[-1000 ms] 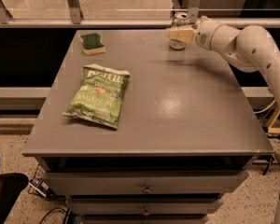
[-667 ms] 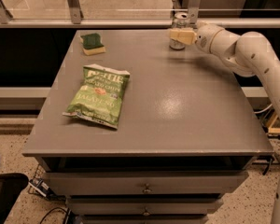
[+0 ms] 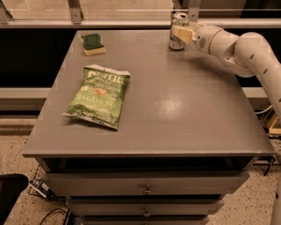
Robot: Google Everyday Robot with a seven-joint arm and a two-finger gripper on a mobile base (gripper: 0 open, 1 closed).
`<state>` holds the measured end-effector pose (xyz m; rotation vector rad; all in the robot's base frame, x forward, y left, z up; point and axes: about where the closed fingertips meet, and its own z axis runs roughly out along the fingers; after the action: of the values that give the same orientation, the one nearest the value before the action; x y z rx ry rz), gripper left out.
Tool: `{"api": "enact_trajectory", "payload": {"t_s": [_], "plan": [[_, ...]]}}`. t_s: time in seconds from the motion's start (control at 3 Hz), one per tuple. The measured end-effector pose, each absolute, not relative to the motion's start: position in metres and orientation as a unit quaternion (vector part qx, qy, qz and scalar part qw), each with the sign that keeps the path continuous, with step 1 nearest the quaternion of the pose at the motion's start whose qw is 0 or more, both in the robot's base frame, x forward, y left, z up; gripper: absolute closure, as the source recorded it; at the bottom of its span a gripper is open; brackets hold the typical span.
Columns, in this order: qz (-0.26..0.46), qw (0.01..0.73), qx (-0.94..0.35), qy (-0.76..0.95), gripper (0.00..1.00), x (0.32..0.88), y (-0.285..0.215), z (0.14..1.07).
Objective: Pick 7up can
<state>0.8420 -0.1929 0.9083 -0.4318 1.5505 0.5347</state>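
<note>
The 7up can (image 3: 177, 42), small, silver and green with a shiny top rim, stands upright near the far right edge of the grey table (image 3: 178, 107). My gripper (image 3: 181, 33) reaches in from the right on the white arm (image 3: 234, 46) and sits at the can's mid height, covering part of its front. The can's top and base show above and below the gripper. The can's base appears to rest on the table.
A green jalapeño chip bag (image 3: 98, 96) lies flat on the left half of the table. A green and yellow sponge (image 3: 92, 43) sits at the far left corner. A metal rail and posts (image 3: 75, 6) run behind the table. Drawers are below the front edge.
My gripper has shifted slightly down at the can, and the can's top rim still shows above it. The chip bag and sponge have not moved.
</note>
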Motion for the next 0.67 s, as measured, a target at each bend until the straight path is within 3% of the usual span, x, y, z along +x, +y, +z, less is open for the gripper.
{"api": "enact_trajectory", "payload": {"t_s": [0.33,0.67], "plan": [[0.238,0.661,-0.192,0.685,0.85,0.8426,-0.1896,0.9078],[0.24,0.66,-0.193,0.685,1.0,0.8431,-0.1863,0.9074]]}}
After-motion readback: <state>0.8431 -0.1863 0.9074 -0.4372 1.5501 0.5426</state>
